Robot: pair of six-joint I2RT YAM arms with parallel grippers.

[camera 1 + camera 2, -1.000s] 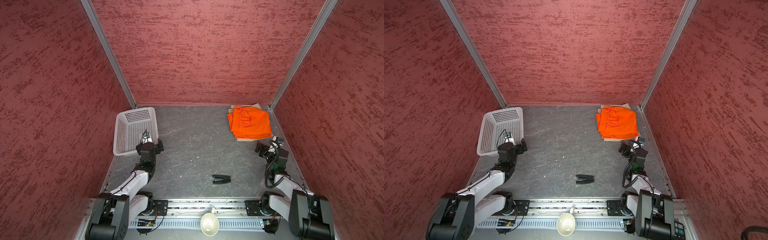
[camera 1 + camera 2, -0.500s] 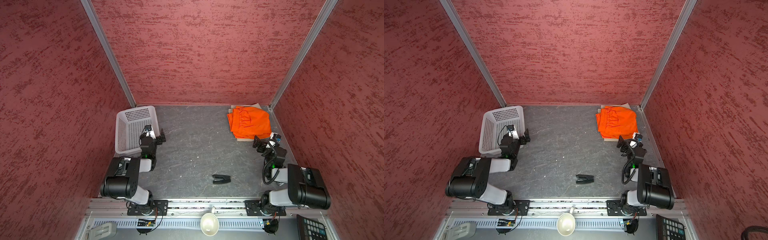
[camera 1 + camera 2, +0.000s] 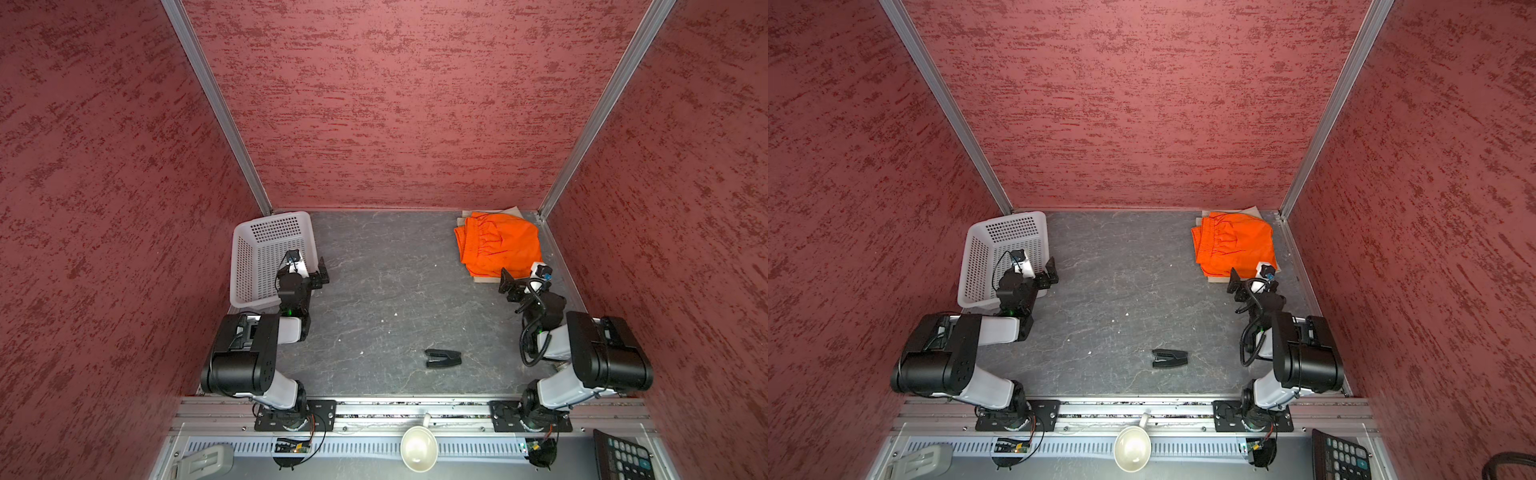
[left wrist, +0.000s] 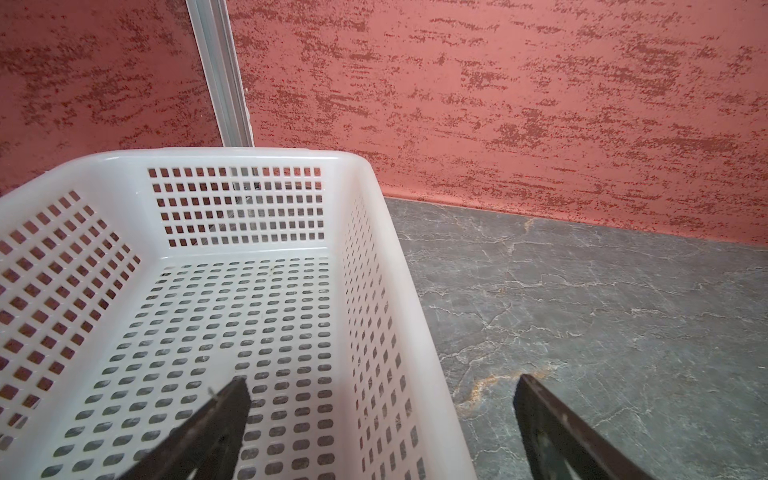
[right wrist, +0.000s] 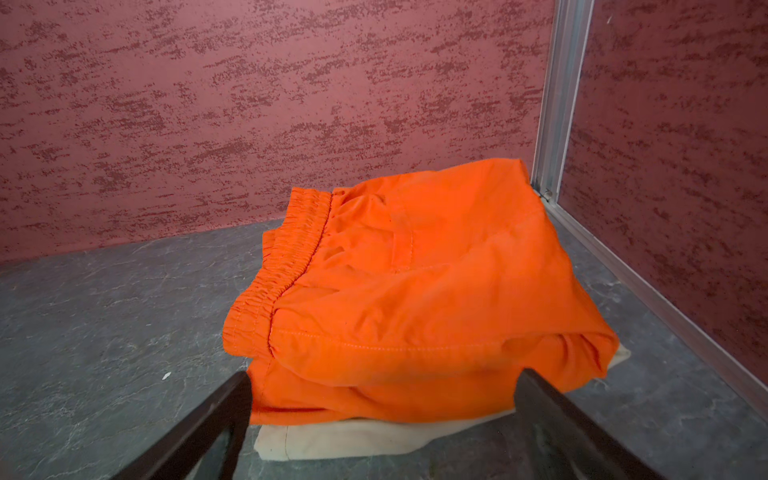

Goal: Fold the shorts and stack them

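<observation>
Two pairs stacked, both grippers empty

Nearest in, lying flat on the table (image 3: 386,270): small black part (image 3: 442,358), well apart from everything else. Further back on the left: left gripper (image 4: 380,384) spread wide, clutching nothing, straddling the basket (image 3: 245,266) wall, with a finger inside and a finger outside. Across on the right: right gripper (image 5: 384,376) gaping just as wide, nothing held, aimed at the stack and close to its near edge. Deep in the far right corner: orange shorts (image 3: 498,243) folded on top of beige shorts (image 5: 353,440), waistband turned toward the middle.
</observation>
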